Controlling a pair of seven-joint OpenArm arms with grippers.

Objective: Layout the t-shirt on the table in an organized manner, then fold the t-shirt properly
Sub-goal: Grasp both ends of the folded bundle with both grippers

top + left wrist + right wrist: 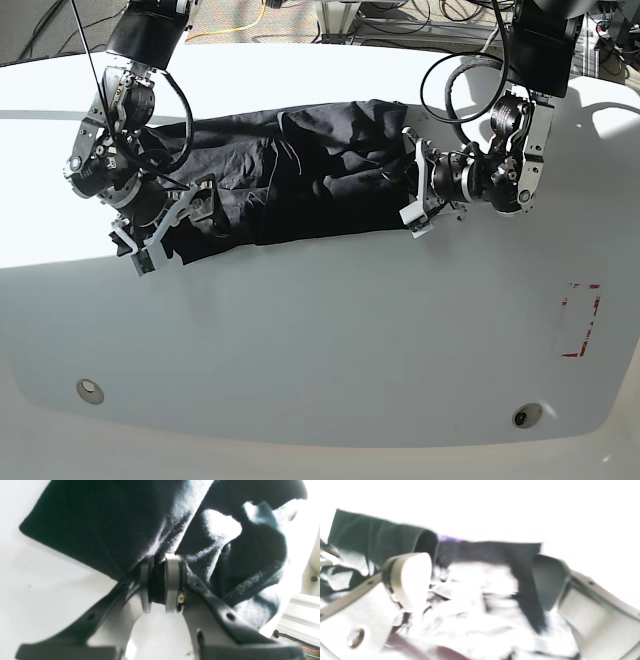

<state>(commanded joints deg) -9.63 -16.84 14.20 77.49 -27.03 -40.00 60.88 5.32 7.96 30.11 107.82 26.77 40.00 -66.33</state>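
Leftmost in the base view, the right claw hangs over the shirt's left end, its fingers spread wide apart. Black cloth shows beneath and between them in its wrist view, much of it washed out by glare; whether they touch it, I cannot tell. A small purple patch shows at the shirt's edge there.

Next comes the shirt itself, lying across the upper part of the table as a wide black band, rumpled, with a raised fold near its middle and a fairly straight lower edge.

At the shirt's right end is the left claw, its fingers drawn nearly together, with black cloth showing in the narrow gap; it seems to have a pinch of the shirt.

Farther along, two metal discs sit in the table near its lower edge, one toward the left, the other toward the right. A red dashed mark lies above the right one.
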